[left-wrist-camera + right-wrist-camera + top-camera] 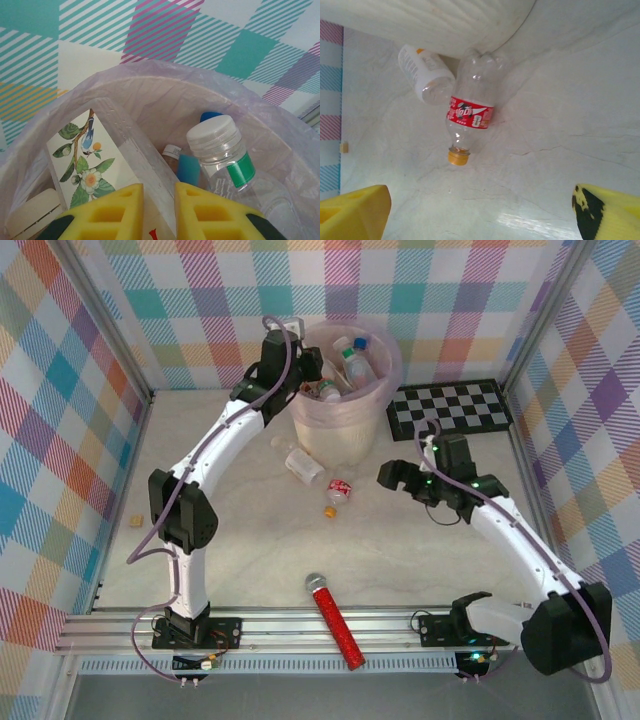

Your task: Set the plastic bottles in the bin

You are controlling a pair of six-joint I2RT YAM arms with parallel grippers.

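We are looking at the round cream bin, its wall wrapped in a thin, crinkled pink liner, standing by the middle of the far edge of the table. The left gripper is hanging over the bin's left rim, its yellow foam fingers clenched to a narrow slit and pointing down inside. Below them a clear ridged bottle with a white screw cap and green band is lying near a square-sided container printed with a bird and blossoms. On the marbled surface just in front of the bin's base, two more bottles are lying on their sides: a dented clear one with a red label and orange cap, and just beside it a stubby one sleeved in white. The right gripper is hovering to the right of them, released, its fingers spread wide. A glittery red microphone with a silver mesh head is lying by the middle of the near edge, and a flat checkerboard is lying at the far right corner.
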